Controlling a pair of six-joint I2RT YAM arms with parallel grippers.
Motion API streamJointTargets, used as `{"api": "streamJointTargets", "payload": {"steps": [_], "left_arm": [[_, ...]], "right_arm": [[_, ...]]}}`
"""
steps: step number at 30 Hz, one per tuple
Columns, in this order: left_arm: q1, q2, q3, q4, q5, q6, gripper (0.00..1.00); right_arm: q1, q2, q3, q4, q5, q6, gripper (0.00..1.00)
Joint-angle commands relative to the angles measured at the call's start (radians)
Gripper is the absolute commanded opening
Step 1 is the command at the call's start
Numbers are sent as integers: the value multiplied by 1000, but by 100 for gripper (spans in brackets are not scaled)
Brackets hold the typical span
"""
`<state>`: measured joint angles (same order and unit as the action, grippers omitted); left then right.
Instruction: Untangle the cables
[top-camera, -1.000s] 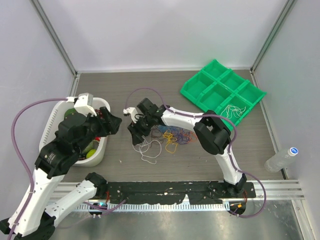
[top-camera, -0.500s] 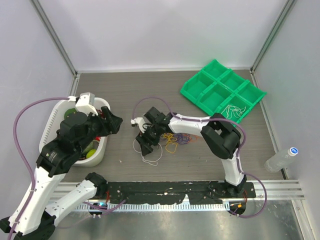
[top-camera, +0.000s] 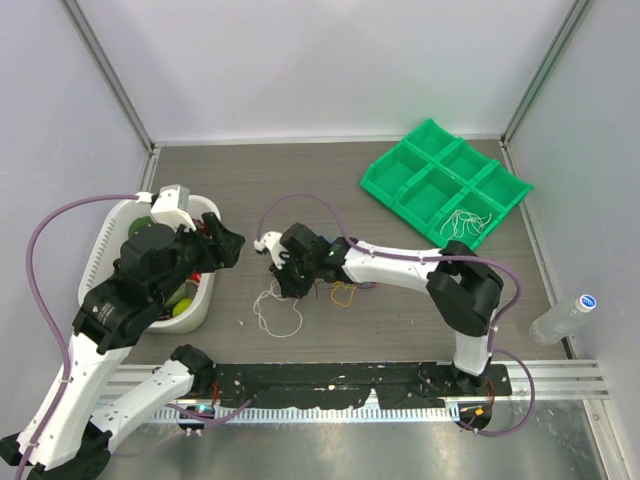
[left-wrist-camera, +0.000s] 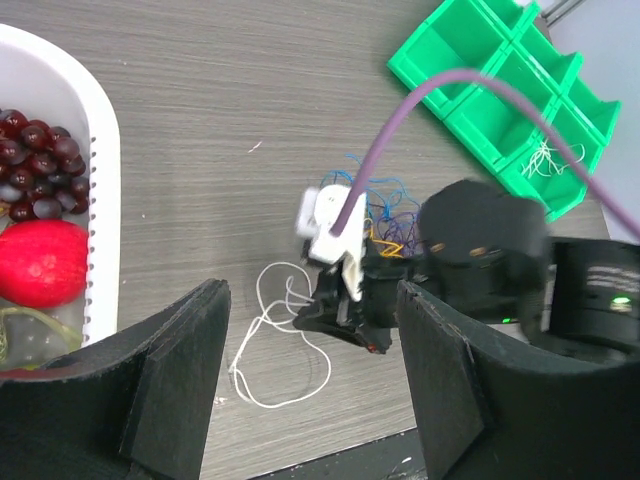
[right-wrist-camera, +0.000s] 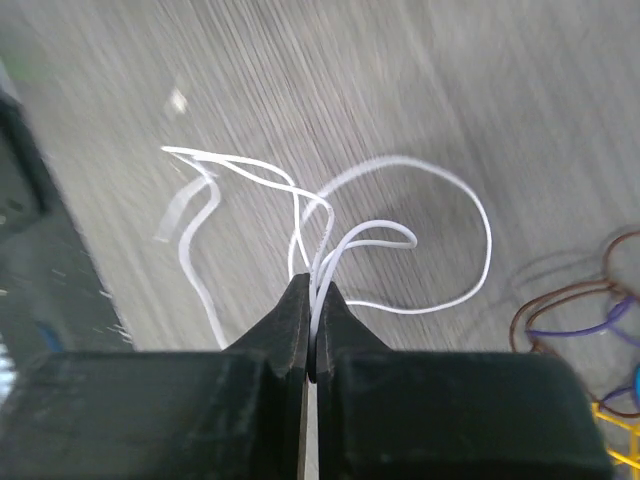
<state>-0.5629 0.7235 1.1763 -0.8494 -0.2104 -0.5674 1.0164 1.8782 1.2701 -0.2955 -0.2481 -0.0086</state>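
Since a second ago the right tool (top-camera: 284, 283) has moved slightly away from the left arm, toward the arm bases, and closed. Its jaws are clenched on a loop of the white cable (right-wrist-camera: 425, 165), the strand pinched at the very tips. That cable's other loops trail on the table (top-camera: 230, 185) just nearer the arm bases than the tool. The coloured cables (top-camera: 345, 292) lie tangled just beside the tool on its far side from the left arm, partly under the forearm. The left tool (left-wrist-camera: 312, 350) hangs released, fingers wide, grasping nothing, beside the white basket (top-camera: 108, 235).
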Motion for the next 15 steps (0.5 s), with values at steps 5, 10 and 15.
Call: {"api": "streamJointTargets", "payload": {"steps": [5,10,15], "left_arm": [[-2,1,5,73,-81,8,70],[-2,19,-7,101,-69,11,70],[-2,48,-1,116,-47,35,70]], "right_arm": [[-104,-247,124,85,-46,292,1],[-254,-414,101,65,70,383,1],[-358,-507,144,-57,437,391,1]]}}
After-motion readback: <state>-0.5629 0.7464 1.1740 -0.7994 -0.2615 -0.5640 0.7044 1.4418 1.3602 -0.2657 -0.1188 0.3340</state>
